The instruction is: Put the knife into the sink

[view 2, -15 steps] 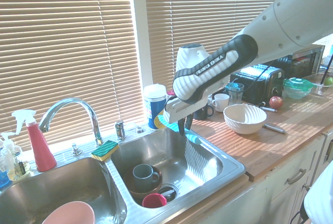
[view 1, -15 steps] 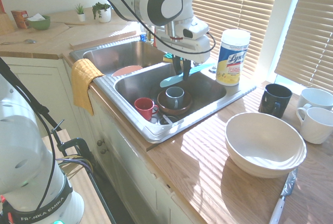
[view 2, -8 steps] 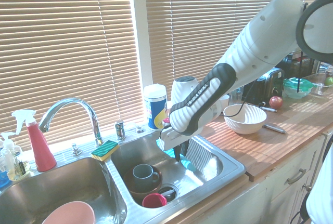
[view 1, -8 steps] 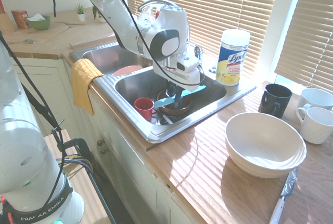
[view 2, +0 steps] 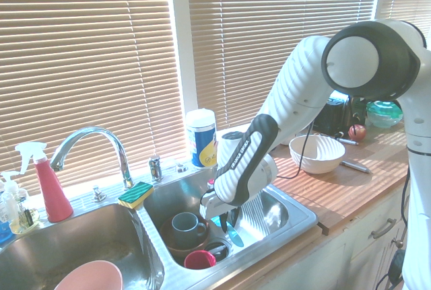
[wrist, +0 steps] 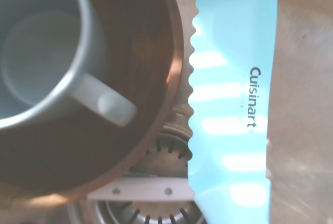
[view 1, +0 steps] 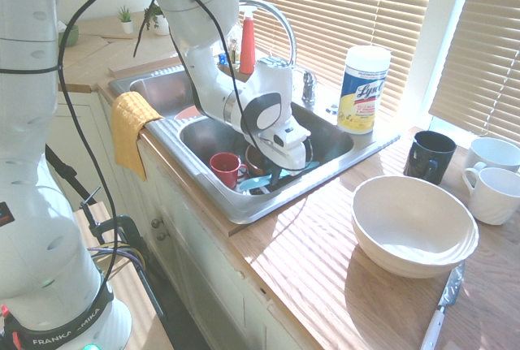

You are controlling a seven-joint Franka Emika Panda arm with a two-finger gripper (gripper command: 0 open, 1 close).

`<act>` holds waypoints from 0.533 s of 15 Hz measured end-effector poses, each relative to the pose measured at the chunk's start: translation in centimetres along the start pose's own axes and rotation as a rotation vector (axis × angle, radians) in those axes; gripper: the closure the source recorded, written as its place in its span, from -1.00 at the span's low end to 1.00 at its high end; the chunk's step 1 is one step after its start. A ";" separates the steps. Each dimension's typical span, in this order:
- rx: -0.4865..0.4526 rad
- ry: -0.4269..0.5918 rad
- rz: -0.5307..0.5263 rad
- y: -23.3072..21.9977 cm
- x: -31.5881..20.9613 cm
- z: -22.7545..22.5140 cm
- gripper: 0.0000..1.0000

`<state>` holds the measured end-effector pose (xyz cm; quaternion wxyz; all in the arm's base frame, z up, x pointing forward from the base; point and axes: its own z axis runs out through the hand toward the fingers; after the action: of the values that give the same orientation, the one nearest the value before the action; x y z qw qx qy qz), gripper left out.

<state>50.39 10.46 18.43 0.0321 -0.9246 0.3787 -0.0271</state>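
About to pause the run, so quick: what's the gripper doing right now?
Gripper: shut on the knife, low inside the sink basin, beside the brown bowl.

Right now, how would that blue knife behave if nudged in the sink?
Likely stiff: the knife looks flat and straight. Probably slippery, a smooth glossy face over the steel sink. Its toothed edge sits near the brown bowl and might catch there.

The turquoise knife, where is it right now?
The turquoise knife is low inside the steel sink's right-hand basin, beside the brown bowl holding a grey mug.
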 end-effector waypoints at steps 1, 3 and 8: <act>-0.007 -0.006 0.002 -0.2 -0.1 0.7 -1.00; -0.011 -0.017 0.017 -0.4 -0.2 1.5 -1.00; -0.016 -0.017 0.025 -0.2 -0.4 2.6 -1.00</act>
<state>50.42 11.04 15.89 0.0285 -0.9202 0.3900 -0.0158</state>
